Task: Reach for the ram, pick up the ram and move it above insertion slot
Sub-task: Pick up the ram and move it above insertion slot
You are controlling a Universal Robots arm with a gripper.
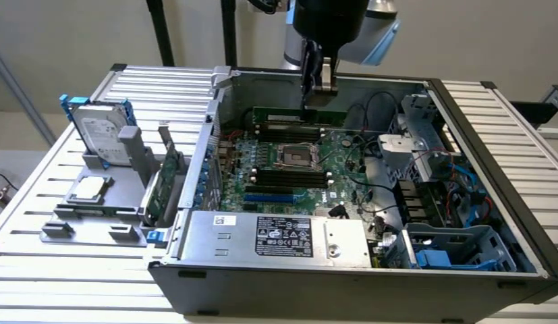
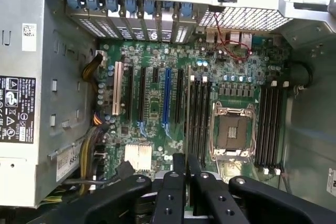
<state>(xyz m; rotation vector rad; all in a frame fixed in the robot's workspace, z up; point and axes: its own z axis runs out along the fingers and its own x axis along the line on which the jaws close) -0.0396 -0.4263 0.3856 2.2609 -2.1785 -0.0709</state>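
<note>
Open computer case | gripper – jaws nearly closed – gripping ram

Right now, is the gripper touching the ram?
Touching. In the exterior view the gripper comes down onto the top edge of the ram, its fingers closed over it with no gap between them.

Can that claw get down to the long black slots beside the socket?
Probably yes: the case is open, and the gripper, holding the ram, hangs over the insertion slot, no cables crossing.
</note>
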